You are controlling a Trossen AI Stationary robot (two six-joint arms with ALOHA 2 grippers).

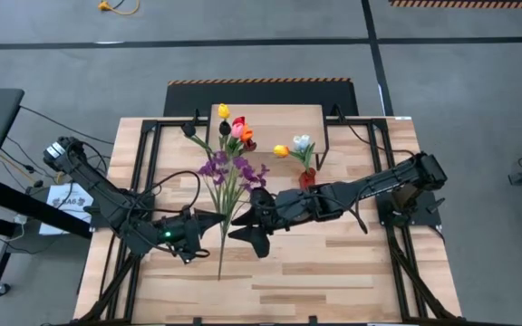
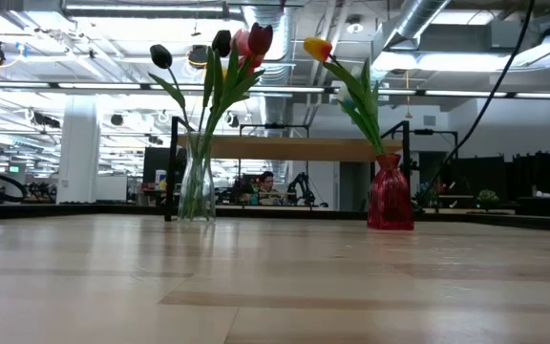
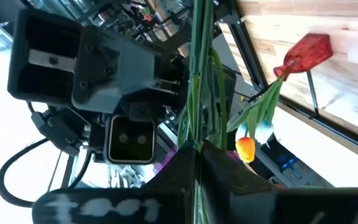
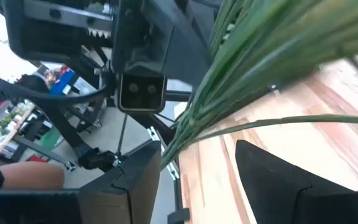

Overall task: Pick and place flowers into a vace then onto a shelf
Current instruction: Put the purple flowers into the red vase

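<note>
**Both arms on the purple bunch, mid handoff by the look of it**

So from where I'm standing, the two arms have met in the middle of the table (image 1: 333, 272) over the same bunch of flowers (image 1: 234, 177), the purple sprigs with long green stems, heads pointing toward the shelf (image 1: 270, 113). The left gripper (image 1: 214, 220) is clamped fully shut on the stems about midway along; its own wrist view shows the stems (image 3: 197, 93) running straight out from between the pinched fingers. The right gripper (image 1: 247, 225) sits just beside it with its fingers about half spread close by the same stems. Whether the pads are actually touching the stems yet is hard to make out, so I won't call it a grip.

Two vases already have tulips in them: the clear vase (image 2: 197, 186) with dark and red heads, and the red vase (image 2: 391, 196) with a yellow one. In the low view both stand in front of the shelf, and from overhead the red one is on the table just beside it.

My read: still in the pick-and-load step for this bunch. Next it needs one gripper to take a firm hold while the other lets go, then the stems tipped upright and steered down into a narrow vase neck without snagging the tulips already there.
</note>
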